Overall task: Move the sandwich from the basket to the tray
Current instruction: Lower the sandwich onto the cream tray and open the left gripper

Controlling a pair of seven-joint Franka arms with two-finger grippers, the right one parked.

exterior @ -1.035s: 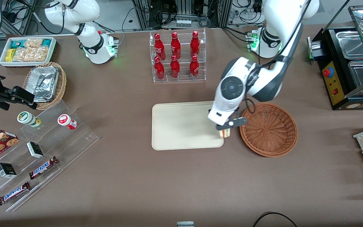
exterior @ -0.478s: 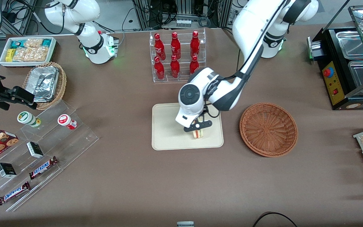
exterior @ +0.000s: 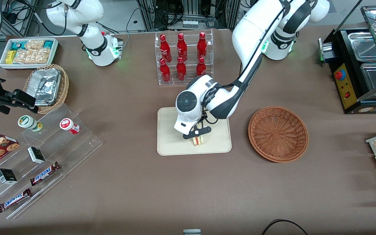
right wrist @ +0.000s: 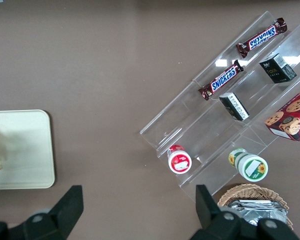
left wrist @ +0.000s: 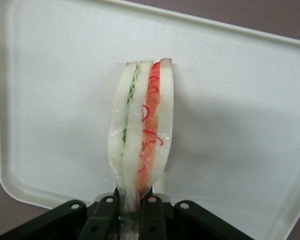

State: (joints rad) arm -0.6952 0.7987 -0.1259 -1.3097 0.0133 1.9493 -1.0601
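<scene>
The sandwich (left wrist: 142,127) is clamped at one end between the closed fingers (left wrist: 106,212) of the pincer (exterior: 197,134) and is held on edge, with its green and red-orange filling layers exposed. The pincer is positioned over the tray (exterior: 170,140), above the part of it farther from the front camera. Whether the sandwich touches the tray surface cannot be determined. The basket (exterior: 277,133) is located on the desk (exterior: 188,189) beside the tray, toward the working arm's end.
</scene>
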